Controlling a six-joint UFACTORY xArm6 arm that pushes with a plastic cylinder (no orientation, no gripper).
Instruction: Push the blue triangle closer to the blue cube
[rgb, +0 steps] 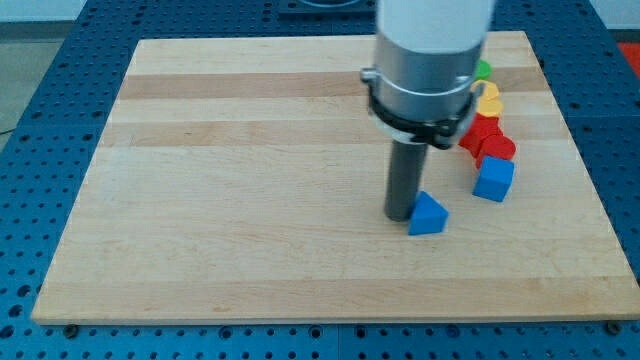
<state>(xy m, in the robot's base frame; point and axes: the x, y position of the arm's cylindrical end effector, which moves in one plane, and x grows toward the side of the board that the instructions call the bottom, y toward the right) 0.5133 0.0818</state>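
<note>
Blue triangle (428, 214) is seen right of centre, touched on its left by my tip (400, 216); light, rigid, likely pivoting unless pushed centrally toward blue cube (493, 180), upper right. No gripper is fitted.

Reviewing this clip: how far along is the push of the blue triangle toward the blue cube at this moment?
Done: my tip has reached the blue triangle, standing against its left side in the view. In hand: the push toward the view's right. Left: a gap of bare board still separates the triangle from the blue cube, which sits up and right of it, below the red blocks. The two are not touching yet.
</note>
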